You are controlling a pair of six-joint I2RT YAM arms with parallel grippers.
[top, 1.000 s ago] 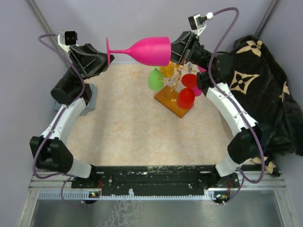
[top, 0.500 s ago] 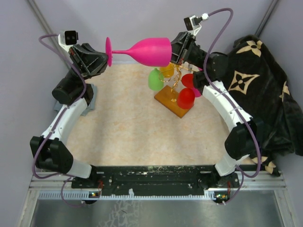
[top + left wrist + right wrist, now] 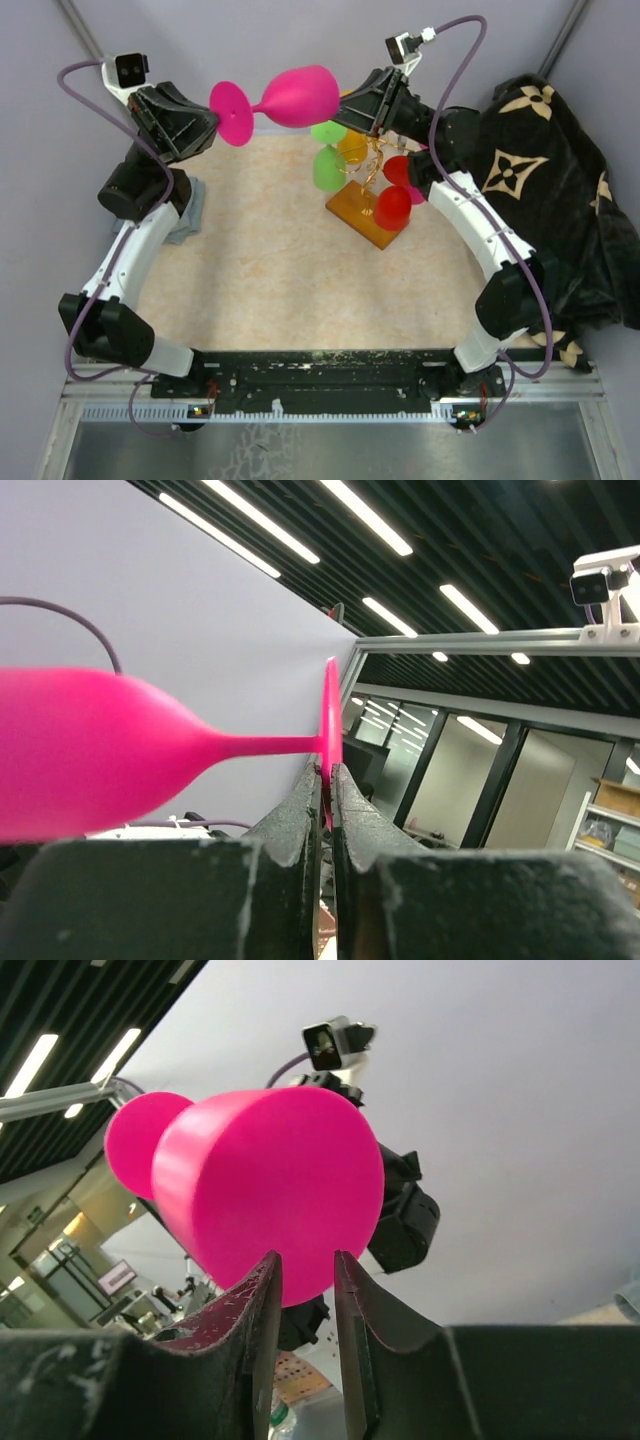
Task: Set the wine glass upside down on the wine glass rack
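Wine glass (image 3: 290, 97): pink, sideways in mid-air, above and behind wine glass rack (image 3: 372, 190) | left gripper (image 3: 215, 125): closed tight on foot edge | right gripper (image 3: 345, 112): open, just off bowl rim | risk: glass could twist loose from lone grip; lowering may knock hung glasses (image 3: 327, 168).

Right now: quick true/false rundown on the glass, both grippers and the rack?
1. The pink wine glass is off the table, spanning between the left gripper and the right gripper. True.
2. The left gripper clamps the bowl. False: it pinches the foot; the right gripper's fingers are open just off the bowl's rim.
3. The rack is bare. False: a green glass and a red glass hang on it, among others.
4. A dark patterned cloth lies to the rack's right. True.
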